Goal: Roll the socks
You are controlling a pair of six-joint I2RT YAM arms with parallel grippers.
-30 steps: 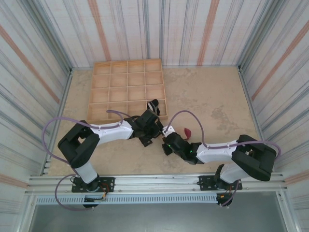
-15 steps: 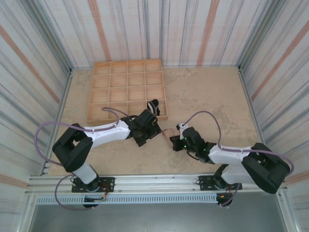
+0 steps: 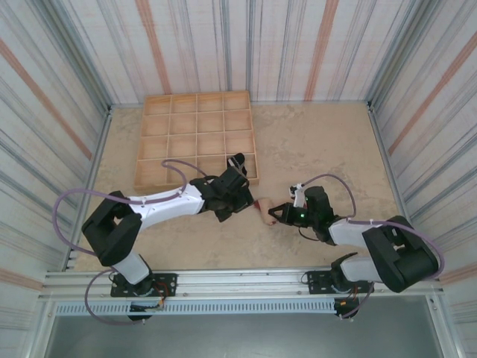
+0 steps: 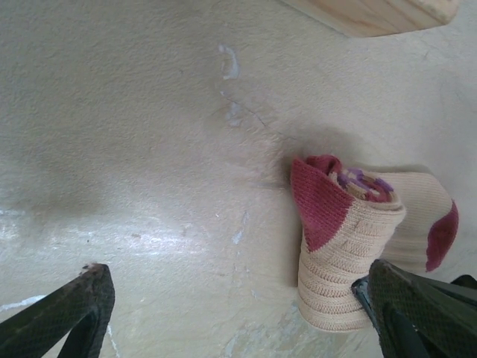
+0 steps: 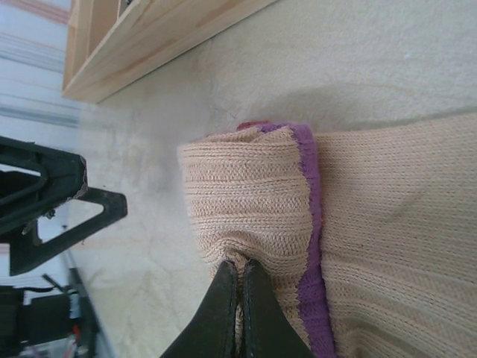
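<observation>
Tabletop, wooden tray nearby, left claw spread, right claw pinching beige sock

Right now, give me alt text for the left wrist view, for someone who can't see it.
A partly rolled beige sock with dark red patches and purple stripes lies on the table. The left gripper is open, one fingertip by the sock; a wooden tray corner shows at top.

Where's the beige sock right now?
The beige sock lies mid-table in the top view, near the wooden tray's right corner, between the open left gripper and the right gripper pinching it.
</observation>
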